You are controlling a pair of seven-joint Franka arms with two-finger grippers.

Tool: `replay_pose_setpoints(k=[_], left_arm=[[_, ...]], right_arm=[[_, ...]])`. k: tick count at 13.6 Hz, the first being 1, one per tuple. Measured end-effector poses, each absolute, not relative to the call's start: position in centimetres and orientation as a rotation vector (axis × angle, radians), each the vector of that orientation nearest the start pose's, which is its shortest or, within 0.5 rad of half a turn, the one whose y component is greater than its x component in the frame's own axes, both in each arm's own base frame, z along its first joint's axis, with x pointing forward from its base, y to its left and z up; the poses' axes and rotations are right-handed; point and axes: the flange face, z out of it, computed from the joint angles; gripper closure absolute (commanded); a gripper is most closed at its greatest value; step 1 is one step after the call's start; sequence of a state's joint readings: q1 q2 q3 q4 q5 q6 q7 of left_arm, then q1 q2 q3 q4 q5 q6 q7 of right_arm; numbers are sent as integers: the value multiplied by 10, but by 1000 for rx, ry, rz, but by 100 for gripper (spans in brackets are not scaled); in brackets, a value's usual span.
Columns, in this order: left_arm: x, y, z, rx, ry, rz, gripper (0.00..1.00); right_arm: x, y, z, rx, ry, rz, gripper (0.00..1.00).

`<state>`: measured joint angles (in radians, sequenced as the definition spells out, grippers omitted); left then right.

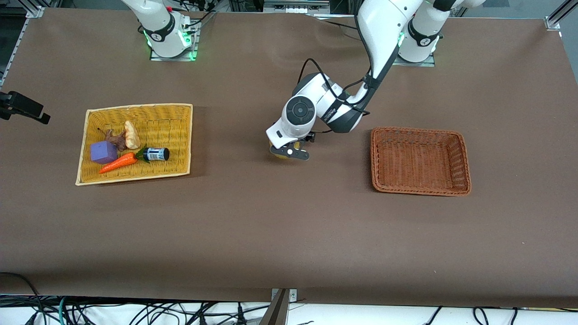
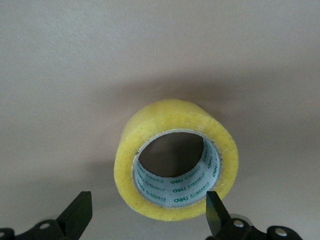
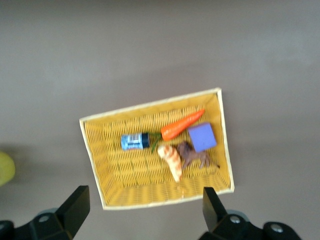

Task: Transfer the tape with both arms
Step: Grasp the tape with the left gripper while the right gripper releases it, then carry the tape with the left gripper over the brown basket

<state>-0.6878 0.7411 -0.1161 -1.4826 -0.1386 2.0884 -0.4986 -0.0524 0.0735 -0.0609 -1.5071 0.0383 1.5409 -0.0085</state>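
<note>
Front view: yellow basket (image 1: 86, 149) sits at the right arm's end with the right gripper (image 3: 142, 212) wide open and empty above it, still moving. Mid-table, my left gripper (image 2: 150, 212) hangs spread open over the tape (image 2: 176, 165), which is on the mat, nothing held. I'd centre, drop until the fingers (image 2: 216, 210) straddle the ring, then squeeze gently.

Tape (image 2: 177, 160) on the table (image 1: 271, 225) between two baskets (image 1: 135, 171) (image 1: 420, 189), under the left gripper (image 1: 289, 151).
</note>
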Motion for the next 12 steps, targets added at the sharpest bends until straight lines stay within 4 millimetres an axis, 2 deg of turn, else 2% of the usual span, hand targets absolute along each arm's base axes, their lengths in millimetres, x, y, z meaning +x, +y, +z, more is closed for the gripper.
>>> replay_pose_setpoints(k=[4,5,6,8,9,12], left_arm=[[486,-504,212,-3078,445,279,0],[484,-505,205,-3076,451,278,5],[485,-507,198,-3084,456,259,24],[486,-507,186,-3080,489,232,85],[488,-506,183,-3065,518,215,100],[493,-508,190,-3058,570,175,100]], right_arm=[[564,-24,612,-3102,65,84,0],[564,-22,611,-3102,58,85,0],[564,-22,610,-3102,60,88,0],[564,-25,609,-3103,66,91,0],[564,-26,608,-3103,69,93,0],[568,-26,602,-3104,69,112,0]])
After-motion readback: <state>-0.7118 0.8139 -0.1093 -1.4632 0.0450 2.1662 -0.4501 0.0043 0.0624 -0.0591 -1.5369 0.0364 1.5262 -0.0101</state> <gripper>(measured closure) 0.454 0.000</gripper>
